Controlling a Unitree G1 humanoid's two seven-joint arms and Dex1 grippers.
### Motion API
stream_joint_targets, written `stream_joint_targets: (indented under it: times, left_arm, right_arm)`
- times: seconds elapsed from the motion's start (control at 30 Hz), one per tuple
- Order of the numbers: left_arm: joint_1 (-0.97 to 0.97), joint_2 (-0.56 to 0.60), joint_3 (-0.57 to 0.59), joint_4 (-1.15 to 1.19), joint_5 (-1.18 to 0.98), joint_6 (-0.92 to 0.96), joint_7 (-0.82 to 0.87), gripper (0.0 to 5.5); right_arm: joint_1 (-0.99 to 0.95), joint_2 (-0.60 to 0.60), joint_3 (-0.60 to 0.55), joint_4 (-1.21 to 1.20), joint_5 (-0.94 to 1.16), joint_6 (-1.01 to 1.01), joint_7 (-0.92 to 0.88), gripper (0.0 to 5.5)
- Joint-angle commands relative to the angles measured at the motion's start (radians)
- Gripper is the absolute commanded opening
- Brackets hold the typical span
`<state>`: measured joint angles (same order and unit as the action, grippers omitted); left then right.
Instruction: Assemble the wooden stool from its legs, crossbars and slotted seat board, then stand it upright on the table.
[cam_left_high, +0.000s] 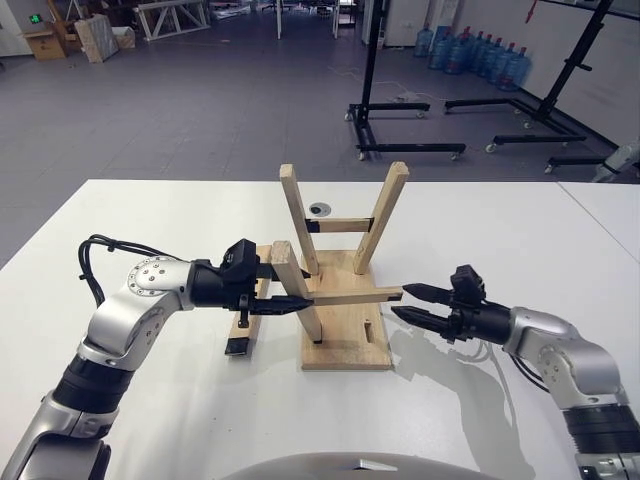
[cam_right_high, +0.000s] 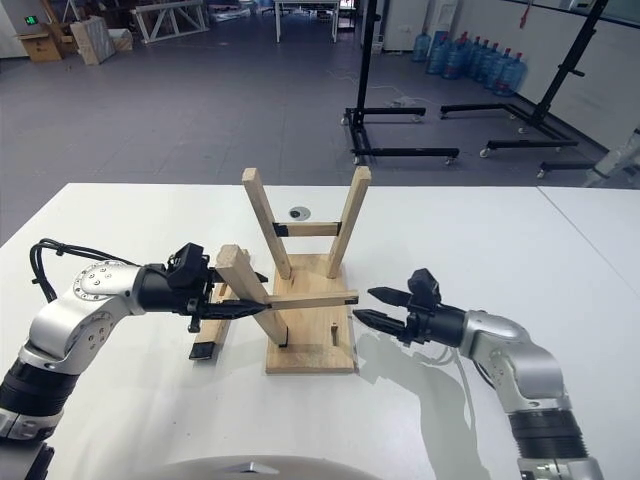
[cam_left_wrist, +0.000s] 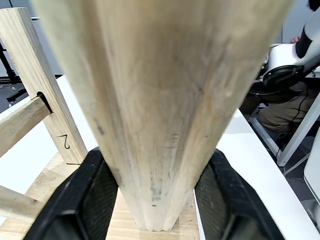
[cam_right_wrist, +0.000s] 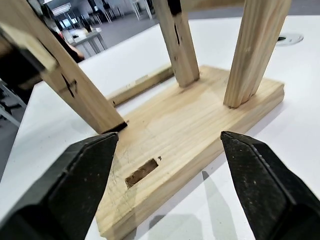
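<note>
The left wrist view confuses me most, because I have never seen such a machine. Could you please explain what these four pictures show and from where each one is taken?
This is a humanoid robot with two arms, each ending in a two-finger gripper. The two eye views come from a camera on its head, looking down over the arms. Each wrist view comes from a camera on that wrist. On the white table lies the seat board, with two legs standing in it, joined by a crossbar. The left gripper is shut on a third leg; that is the big wooden shape in the left wrist view. A second crossbar runs from this leg toward the right gripper, which is open and holds nothing. A loose wooden piece lies beside the board.
</note>
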<state>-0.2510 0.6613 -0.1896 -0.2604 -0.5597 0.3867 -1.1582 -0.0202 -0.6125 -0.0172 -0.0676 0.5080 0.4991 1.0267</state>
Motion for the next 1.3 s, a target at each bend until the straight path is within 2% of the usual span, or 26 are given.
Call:
stream_joint_targets:
  times: [0.03,0.13,0.3,0.6,0.97,1.03,1.3]
  left_arm:
    - [0.067,0.024,-0.085,0.037,0.081,0.062,0.014,2.04]
    - [0.08,0.015,-0.105,0.046,0.091,0.048,0.026,2.04]
    - [0.106,0.005,-0.139,0.086,0.125,0.007,0.048,2.04]
    - [0.178,0.033,-0.213,0.132,0.175,-0.053,0.034,2.04]
    - [0.184,0.059,-0.175,0.138,0.132,-0.066,0.03,2.04]
    - [0.168,0.048,-0.149,0.125,0.097,-0.046,0.042,2.52]
    - [0.178,0.004,-0.031,0.089,0.093,-0.014,0.132,3.89]
  right_arm:
    - [-0.027,0.038,0.086,0.048,-0.084,-0.044,-0.03,3.78]
    - [-0.065,0.04,0.189,0.137,-0.215,-0.045,-0.076,3.78]
    - [-0.066,0.01,0.255,0.161,-0.244,0.039,-0.063,3.78]
    - [-0.054,-0.021,0.273,0.051,-0.204,0.155,-0.084,3.78]
    - [-0.043,-0.045,0.256,0.002,-0.181,0.197,-0.091,3.78]
    - [-0.04,-0.04,0.258,0.01,-0.184,0.19,-0.096,3.78]
    - [-0.043,-0.013,0.258,0.043,-0.189,0.158,-0.119,3.78]
